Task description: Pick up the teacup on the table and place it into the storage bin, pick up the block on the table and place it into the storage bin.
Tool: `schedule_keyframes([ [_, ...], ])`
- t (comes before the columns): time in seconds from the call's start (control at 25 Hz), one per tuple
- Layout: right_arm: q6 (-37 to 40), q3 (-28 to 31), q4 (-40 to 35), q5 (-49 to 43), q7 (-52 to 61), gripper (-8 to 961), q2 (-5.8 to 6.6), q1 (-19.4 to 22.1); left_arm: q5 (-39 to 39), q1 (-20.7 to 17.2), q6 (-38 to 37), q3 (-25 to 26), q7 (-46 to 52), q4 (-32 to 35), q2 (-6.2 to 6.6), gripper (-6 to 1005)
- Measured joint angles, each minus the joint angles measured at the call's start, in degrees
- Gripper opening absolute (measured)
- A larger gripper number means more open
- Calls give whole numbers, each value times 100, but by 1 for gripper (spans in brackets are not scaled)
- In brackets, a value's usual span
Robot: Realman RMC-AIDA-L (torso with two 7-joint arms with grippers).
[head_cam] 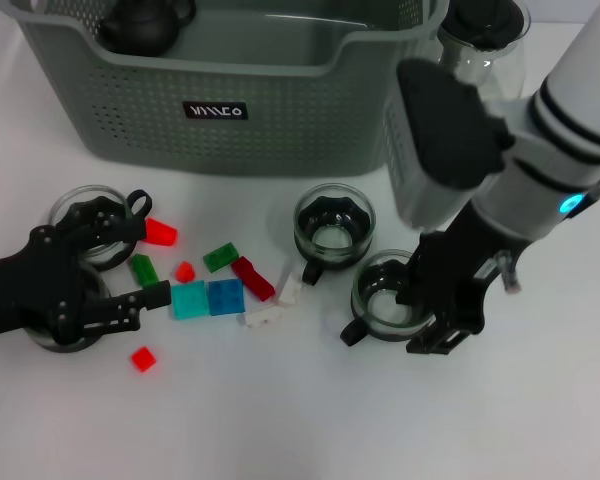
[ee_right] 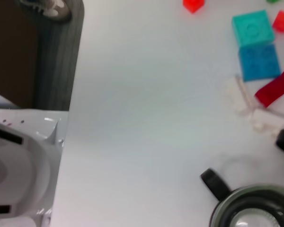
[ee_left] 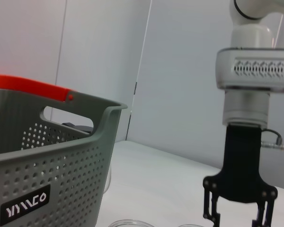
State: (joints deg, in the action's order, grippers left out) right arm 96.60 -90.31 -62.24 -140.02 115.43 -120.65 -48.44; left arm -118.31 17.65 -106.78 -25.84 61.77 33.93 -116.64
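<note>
The grey-green storage bin (head_cam: 280, 100) stands at the back, and its perforated wall (ee_left: 52, 161) fills the left part of the left wrist view. A glass teacup (head_cam: 385, 297) sits right of centre, with its black handle (ee_right: 213, 182) toward the blocks. My right gripper (head_cam: 432, 315) hangs open at this cup's right rim; the left wrist view also shows it open (ee_left: 237, 220). A second teacup (head_cam: 332, 225) stands nearer the bin. Coloured blocks lie in the middle, among them a teal block (head_cam: 190, 299) and a blue block (head_cam: 226, 296). My left gripper (head_cam: 145, 255) is open above the table.
Two more glass cups (head_cam: 85, 212) sit at the left, partly under my left gripper. A dark teapot (head_cam: 140, 25) lies inside the bin. A clear glass teapot (head_cam: 480, 45) stands behind my right arm. Red blocks (head_cam: 143, 358) and clear ones (head_cam: 265, 316) are scattered nearby.
</note>
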Motion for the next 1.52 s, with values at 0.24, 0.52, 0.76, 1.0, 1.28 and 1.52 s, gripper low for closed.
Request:
schedule_keyframes([
  [0.24, -478, -452, 24, 25, 40, 567, -13, 251, 17, -18, 4, 0, 6, 0, 0, 842],
  [0.52, -845, -959, 77, 49, 77, 527, -22, 434, 16, 10, 29, 0, 11, -8, 0, 842],
  [0.76, -728, -933, -146, 175, 81, 284, 7, 492, 27, 1, 45, 0, 10, -10, 0, 842],
  [1.0, -259, -595, -539, 197, 110, 164, 32, 541, 28, -15, 53, 0, 4, -9, -5, 842],
  [1.28, 8, -214, -611, 215, -38, 66, 41, 551, 24, -26, 63, 0, -10, -9, -9, 842],
  [1.52, 961, 1211, -712, 1253, -533, 48, 43, 433, 29, -31, 78, 0, -13, -9, -9, 842],
])
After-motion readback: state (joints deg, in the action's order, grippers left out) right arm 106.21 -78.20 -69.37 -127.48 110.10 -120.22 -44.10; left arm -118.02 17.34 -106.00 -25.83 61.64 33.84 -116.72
